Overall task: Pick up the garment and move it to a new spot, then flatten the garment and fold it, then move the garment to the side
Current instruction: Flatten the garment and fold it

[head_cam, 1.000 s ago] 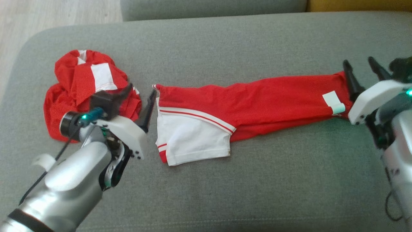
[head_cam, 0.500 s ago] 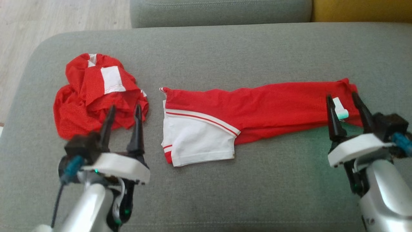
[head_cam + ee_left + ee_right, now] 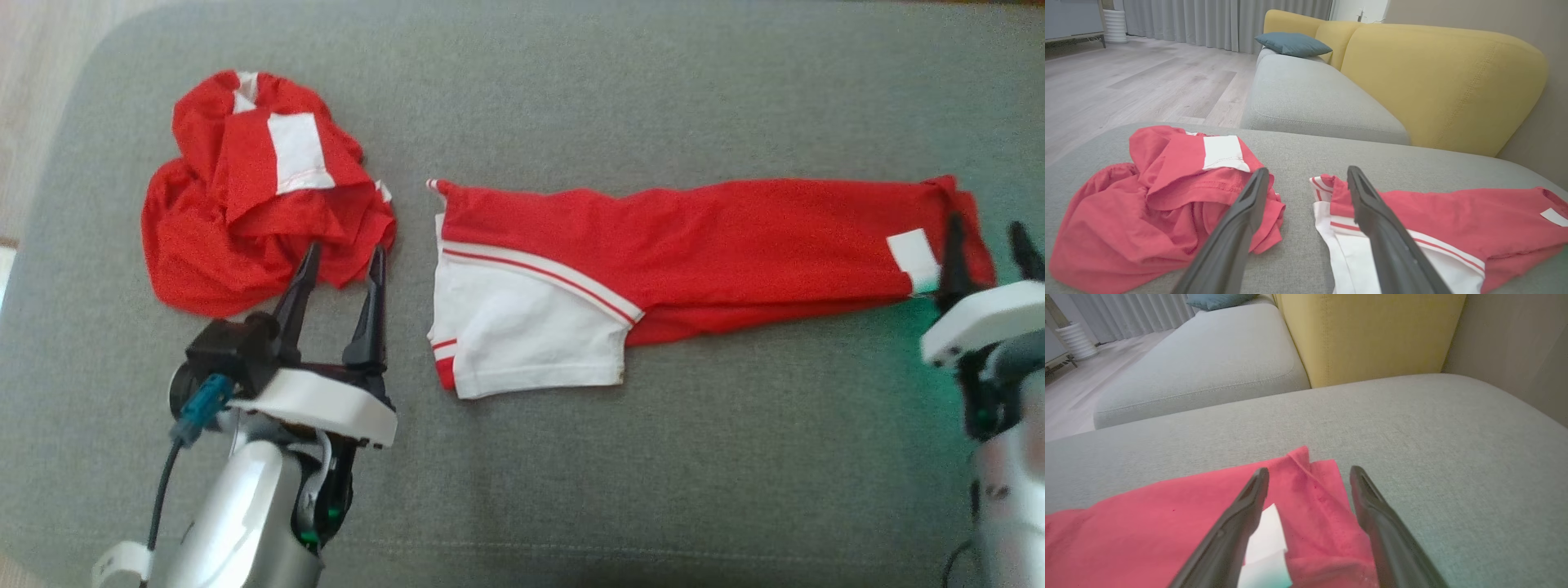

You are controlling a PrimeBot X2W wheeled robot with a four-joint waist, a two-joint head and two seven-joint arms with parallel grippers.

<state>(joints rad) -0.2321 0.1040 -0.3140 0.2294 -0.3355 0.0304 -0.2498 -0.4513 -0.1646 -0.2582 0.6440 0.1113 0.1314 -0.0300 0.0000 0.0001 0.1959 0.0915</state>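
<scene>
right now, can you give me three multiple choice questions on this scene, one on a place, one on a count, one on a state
1. Where does the crumpled red garment lie relative to the long red and white garment?
A) on top of it
B) to the robot's right of it
C) to the robot's left of it

2. How many garments lie on the grey cushion?
A) one
B) two
C) four

3. How does the left hand stand?
A) open, holding nothing
B) shut on a sleeve
C) shut on a pillow

Answers:
1 C: the head view shows it apart from the long piece, at the left end of the cushion.
2 B: there is one crumpled pile and one long flat piece.
3 A: the left wrist view shows its two fingers spread wide with nothing between them.
</scene>
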